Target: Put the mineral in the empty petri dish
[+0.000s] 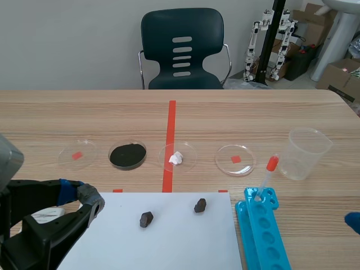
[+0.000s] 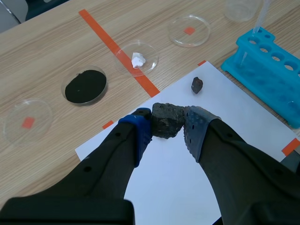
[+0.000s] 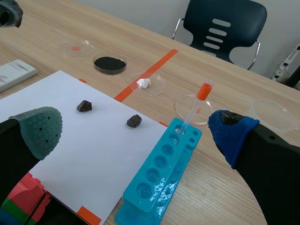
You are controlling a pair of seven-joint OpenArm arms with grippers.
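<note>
My left gripper [image 2: 167, 130] is shut on a dark grey mineral [image 2: 165, 120], held above the white paper [image 2: 178, 187]; in the scene view this gripper [image 1: 85, 196] is at the paper's left edge. Two more dark minerals lie on the paper, one left of centre [image 1: 147, 219] and one further right [image 1: 200, 205]. Behind the paper stand an empty petri dish [image 1: 77, 154] at the far left and another empty dish [image 1: 235, 159] right of the tape line. My right gripper [image 3: 136, 136] is open to the right of the blue tube rack, holding nothing.
A dish of black powder [image 1: 127, 154] and a dish with a white lump [image 1: 179, 157] stand between the empty ones. A blue tube rack [image 1: 261, 233] holds an orange-capped tube [image 1: 266, 177]. A clear plastic cup [image 1: 306, 153] stands at the right. A white flat object [image 1: 48, 214] lies under my left arm.
</note>
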